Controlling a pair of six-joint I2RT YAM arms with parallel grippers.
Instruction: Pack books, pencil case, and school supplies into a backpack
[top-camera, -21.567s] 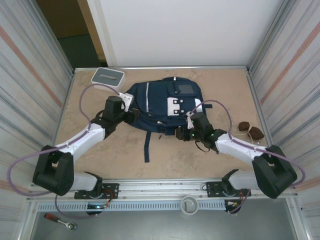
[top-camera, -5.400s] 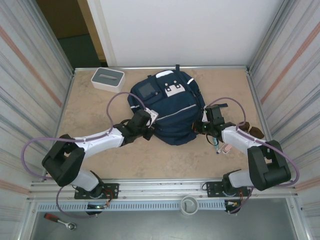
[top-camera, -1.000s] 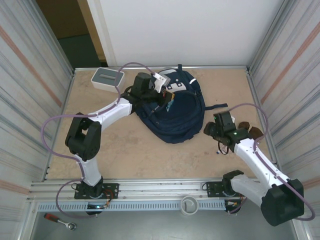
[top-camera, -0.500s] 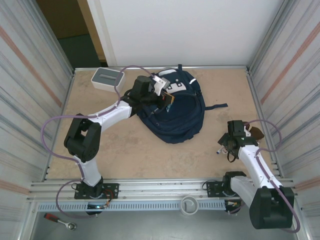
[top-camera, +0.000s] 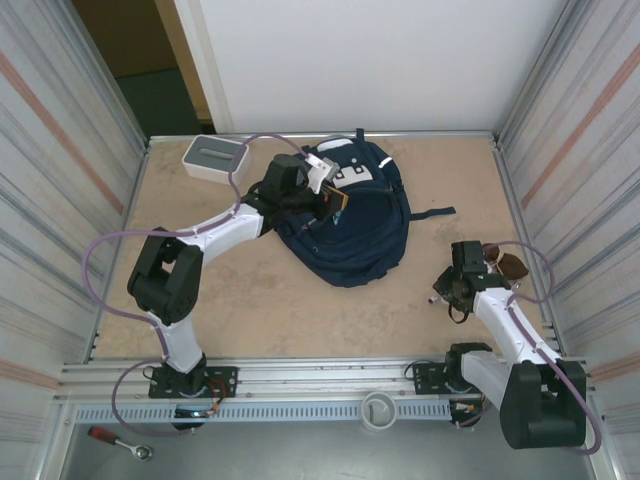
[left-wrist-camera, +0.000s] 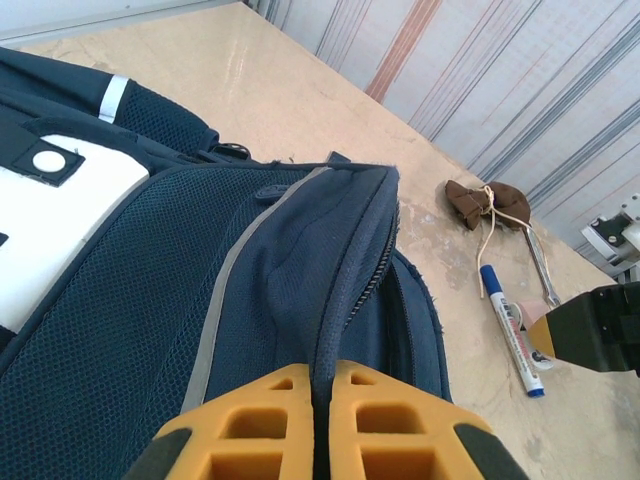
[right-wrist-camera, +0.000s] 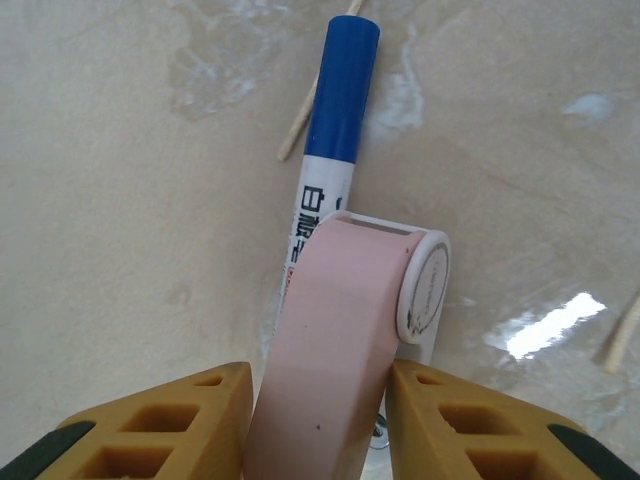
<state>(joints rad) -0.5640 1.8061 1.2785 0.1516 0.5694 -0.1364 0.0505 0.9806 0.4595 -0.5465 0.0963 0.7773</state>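
— Left side?
— My left gripper (left-wrist-camera: 318, 388) is pinched tight on the backpack (left-wrist-camera: 150, 290) fabric at the zip. The bag lies mid-table, toward 12 o'clock.
— Right?
— Right gripper (right-wrist-camera: 320, 385) is clamped on the pink stick (right-wrist-camera: 345, 320), at 4 o'clock from the bag. Blue-capped marker (right-wrist-camera: 338, 90) lies just beside the stick, on the table (right-wrist-camera: 120, 200).
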